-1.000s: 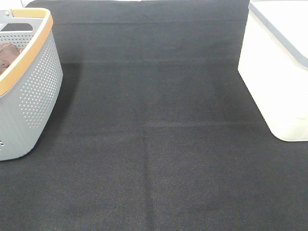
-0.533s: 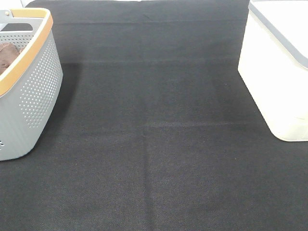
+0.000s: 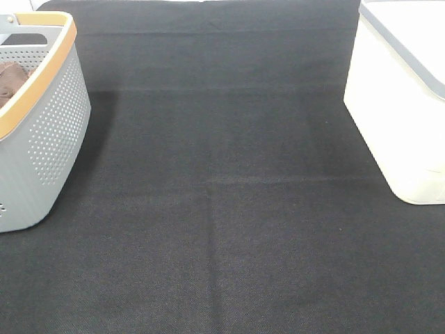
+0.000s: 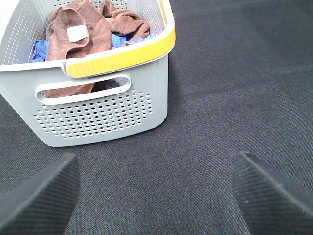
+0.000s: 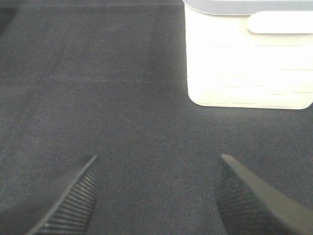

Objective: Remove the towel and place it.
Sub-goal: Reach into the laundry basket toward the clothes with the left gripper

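The towel (image 4: 93,34) is lying ungrasped in the basket (image 4: 98,110) at the left edge. The left gripper (image 4: 155,159) and right gripper (image 5: 157,159) are open and empty. Next, the left gripper is probably needing to dip in.

left claw (image 4: 156,157) spread wide, right claw (image 5: 157,158) partly open

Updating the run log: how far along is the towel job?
Done: nothing yet. The tagged reddish-brown towel lies in the grey perforated basket, beside another brown cloth. In hand: nothing; the left gripper and right gripper are both open and empty above the black mat. Left: grasp the towel, lift it out, place it.
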You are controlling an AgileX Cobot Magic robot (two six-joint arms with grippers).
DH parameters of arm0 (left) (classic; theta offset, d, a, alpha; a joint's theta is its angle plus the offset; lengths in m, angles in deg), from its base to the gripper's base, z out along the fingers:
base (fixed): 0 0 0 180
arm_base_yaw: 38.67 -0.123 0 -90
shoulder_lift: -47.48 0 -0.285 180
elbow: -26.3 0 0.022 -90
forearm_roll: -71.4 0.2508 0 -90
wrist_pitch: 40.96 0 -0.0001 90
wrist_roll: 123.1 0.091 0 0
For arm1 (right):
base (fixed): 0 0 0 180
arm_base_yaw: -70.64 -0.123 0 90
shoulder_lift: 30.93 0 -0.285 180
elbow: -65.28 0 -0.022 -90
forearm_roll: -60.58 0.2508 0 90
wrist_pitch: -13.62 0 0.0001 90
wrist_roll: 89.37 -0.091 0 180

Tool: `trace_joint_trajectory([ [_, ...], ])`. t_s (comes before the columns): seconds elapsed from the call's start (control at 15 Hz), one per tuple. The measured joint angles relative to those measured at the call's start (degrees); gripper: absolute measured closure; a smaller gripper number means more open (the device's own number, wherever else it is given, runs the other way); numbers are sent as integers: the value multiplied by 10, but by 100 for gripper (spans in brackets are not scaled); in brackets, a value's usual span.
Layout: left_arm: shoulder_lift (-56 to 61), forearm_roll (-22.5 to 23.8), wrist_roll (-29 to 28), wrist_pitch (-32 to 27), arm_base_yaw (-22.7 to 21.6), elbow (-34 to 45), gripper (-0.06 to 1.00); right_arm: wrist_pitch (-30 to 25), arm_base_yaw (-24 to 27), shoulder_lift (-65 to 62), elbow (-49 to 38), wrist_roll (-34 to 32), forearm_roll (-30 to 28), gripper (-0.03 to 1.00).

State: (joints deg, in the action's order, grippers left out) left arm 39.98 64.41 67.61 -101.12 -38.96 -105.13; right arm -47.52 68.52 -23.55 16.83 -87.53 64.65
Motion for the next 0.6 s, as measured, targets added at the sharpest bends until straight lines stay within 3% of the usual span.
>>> trace_joint_trajectory([
  [0.6, 0, 0, 0, 0, 0, 0, 13, 0, 0, 0, 0, 0, 0, 33],
])
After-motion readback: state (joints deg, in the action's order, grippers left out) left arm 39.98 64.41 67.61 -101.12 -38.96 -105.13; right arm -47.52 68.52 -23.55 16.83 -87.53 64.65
